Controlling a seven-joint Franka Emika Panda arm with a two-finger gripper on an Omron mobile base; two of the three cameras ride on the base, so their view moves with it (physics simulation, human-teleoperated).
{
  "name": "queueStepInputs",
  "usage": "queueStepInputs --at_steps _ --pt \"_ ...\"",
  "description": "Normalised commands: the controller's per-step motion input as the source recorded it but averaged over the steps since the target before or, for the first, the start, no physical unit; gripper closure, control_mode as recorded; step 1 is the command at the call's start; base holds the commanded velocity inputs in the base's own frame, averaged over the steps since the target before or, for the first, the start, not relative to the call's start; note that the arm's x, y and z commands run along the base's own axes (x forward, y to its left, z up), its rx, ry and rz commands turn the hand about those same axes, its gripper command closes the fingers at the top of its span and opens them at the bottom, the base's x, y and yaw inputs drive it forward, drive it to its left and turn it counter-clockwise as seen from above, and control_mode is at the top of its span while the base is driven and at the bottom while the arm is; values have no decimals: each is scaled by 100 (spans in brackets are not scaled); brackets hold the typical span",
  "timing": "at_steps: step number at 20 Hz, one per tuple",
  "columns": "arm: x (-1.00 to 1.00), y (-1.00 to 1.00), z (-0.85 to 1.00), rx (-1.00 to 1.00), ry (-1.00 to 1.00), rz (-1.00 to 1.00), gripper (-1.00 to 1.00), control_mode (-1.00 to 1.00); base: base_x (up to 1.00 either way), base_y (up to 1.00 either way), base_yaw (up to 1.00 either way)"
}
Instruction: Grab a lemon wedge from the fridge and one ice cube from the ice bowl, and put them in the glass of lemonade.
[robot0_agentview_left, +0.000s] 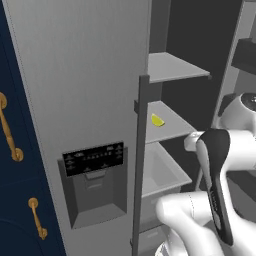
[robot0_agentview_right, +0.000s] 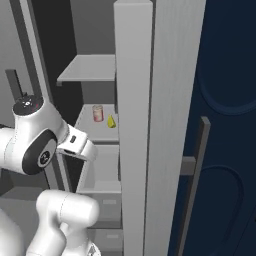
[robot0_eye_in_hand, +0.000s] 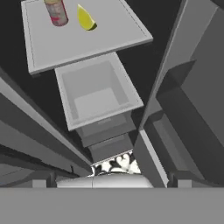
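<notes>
Pale grey fridge shelf (robot0_eye_in_hand: 87, 41) — lemon wedge (robot0_eye_in_hand: 85, 18) beside a small red-labelled can (robot0_eye_in_hand: 56, 12), both resting on it

I see the fridge (robot0_agentview_left: 75, 75) with both doors swung wide, so the way in from my side lies open. The middle shelf (robot0_eye_in_hand: 87, 41) has bare surface across its front and right; at its back stand a small can (robot0_eye_in_hand: 56, 12) and, just beside it, the lemon wedge (robot0_eye_in_hand: 86, 18), apart from each other. The upper shelf (robot0_agentview_right: 90, 70) caps the headroom above. The open bin (robot0_eye_in_hand: 98, 94) below juts forward past the shelf edge.
</notes>
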Motion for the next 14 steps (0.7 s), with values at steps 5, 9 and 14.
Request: queueStepInputs --at_steps 5,9,14 --pt "70 0 -4 0 4 5 -100 -100 0 0 0" --pt "86 0 -23 1 3 5 -100 -100 0 0 0" --pt "100 0 -11 0 8 7 -100 -100 0 0 0"
